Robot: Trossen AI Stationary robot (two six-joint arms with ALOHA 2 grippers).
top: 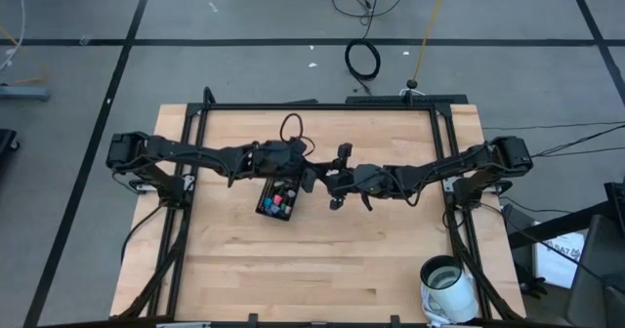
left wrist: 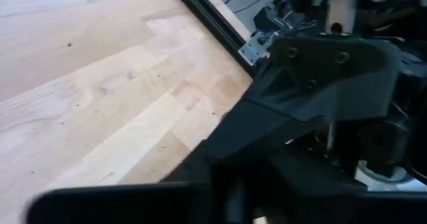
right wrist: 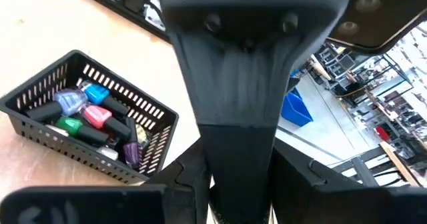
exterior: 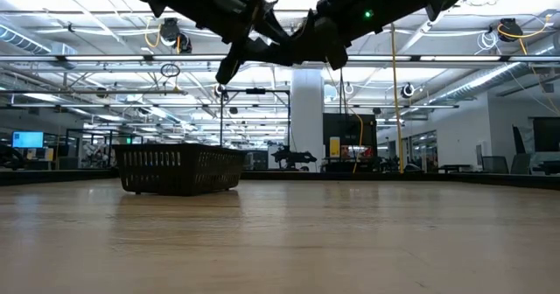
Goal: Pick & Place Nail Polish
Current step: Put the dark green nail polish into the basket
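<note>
Table: a pale wooden table (top: 322, 260) with a black frame along its edges.
White container: a white round container (top: 447, 281) stood at the near right corner of the table; no writing on it could be read.
Tray: a small black slotted tray (top: 278, 200) stood near the middle of the table, a little to the left; in the low view it (exterior: 179, 169) sat flat on the wood.
Nail polish: several small bottles (right wrist: 87, 114) lay inside the tray, with dark caps and bodies in blue, pink, green and purple; no brand or label on them could be read.
Left gripper: the left gripper (top: 311, 175) was raised above the table, just beside the far right corner of the tray, meeting the right gripper; whether its claw was wide or narrow I cannot tell, and a small thing, most likely a nail polish bottle, was held between the two grippers.
Right gripper: the right gripper (top: 337, 180) was also raised over the middle of the table, close to the left one; its claw state I cannot tell.
Floor: grey floor with dark lines and black cables (top: 363, 60) lay beyond the far edge of the table.
Writing: no readable text was seen in any view.
</note>
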